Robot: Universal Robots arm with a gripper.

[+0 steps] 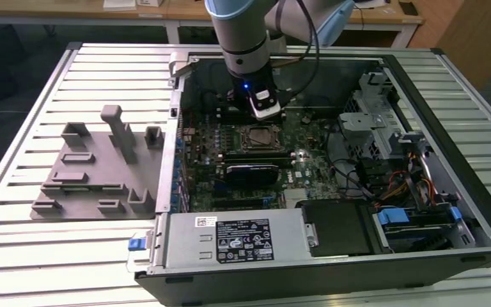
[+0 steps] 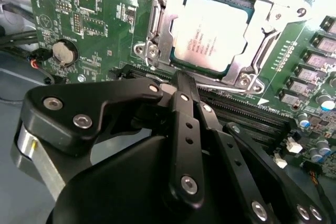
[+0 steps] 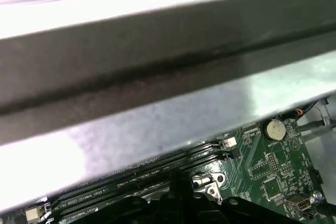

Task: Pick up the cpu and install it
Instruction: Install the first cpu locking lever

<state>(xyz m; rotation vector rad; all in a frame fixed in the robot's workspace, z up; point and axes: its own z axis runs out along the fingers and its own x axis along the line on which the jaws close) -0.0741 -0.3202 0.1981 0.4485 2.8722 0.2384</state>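
My work sits on a pale grey desk (image 1: 23, 249) of ribbed metal slats that run across the exterior view. Behind it stands a light wooden table (image 1: 143, 13) on white legs, with white papers (image 1: 130, 4) lying on top. At the exterior view's right, a tall panel of warm brown wood (image 1: 472, 32) rises. The floor (image 1: 7, 70) under the wooden table lies in dark shadow. Soft, even light falls across the slats.
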